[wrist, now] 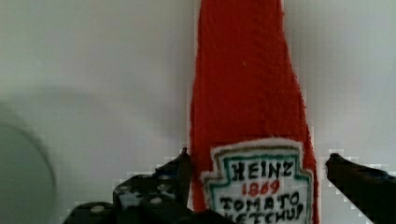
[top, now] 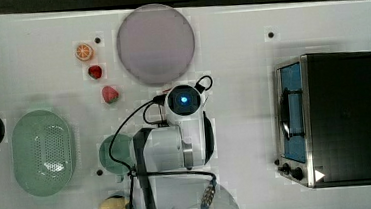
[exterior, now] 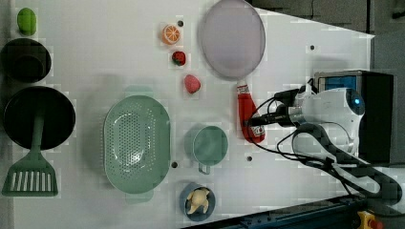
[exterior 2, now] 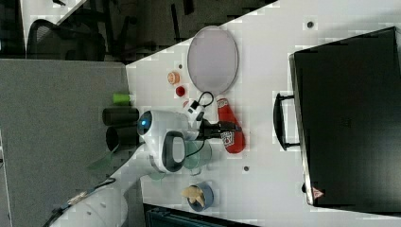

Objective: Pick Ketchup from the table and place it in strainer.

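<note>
As you scan the left view from its left edge, you meet a green spatula point(exterior: 31, 164) lying across a dark pan point(exterior: 39, 117), with a dark bowl point(exterior: 25, 59) and a small green fruit point(exterior: 26, 20) beyond them. Next comes the strainer point(exterior: 137, 143) — a mint-green oval basket with a perforated bottom, with nothing inside it. To the left view's right of it lie an orange slice point(exterior: 171, 34), two strawberries point(exterior: 192, 84), the green cup point(exterior: 207, 145) and a small blue bowl point(exterior: 198, 200) holding a yellow item. The cup stands between the strainer and the Ketchup point(exterior: 247, 112).

The Ketchup lies flat on the white table point(exterior: 95, 57), its cap just beside the rim of the grey plate point(exterior: 232, 38). Further right sits the toaster oven point(exterior: 377, 114), well apart from the bottle.

The gripper point(wrist: 257, 172) is spread wide — in the wrist view one finger stands on each side of the bottle's label, the near one close against the red body, the other clear of it. The bottle is not yet clamped.
</note>
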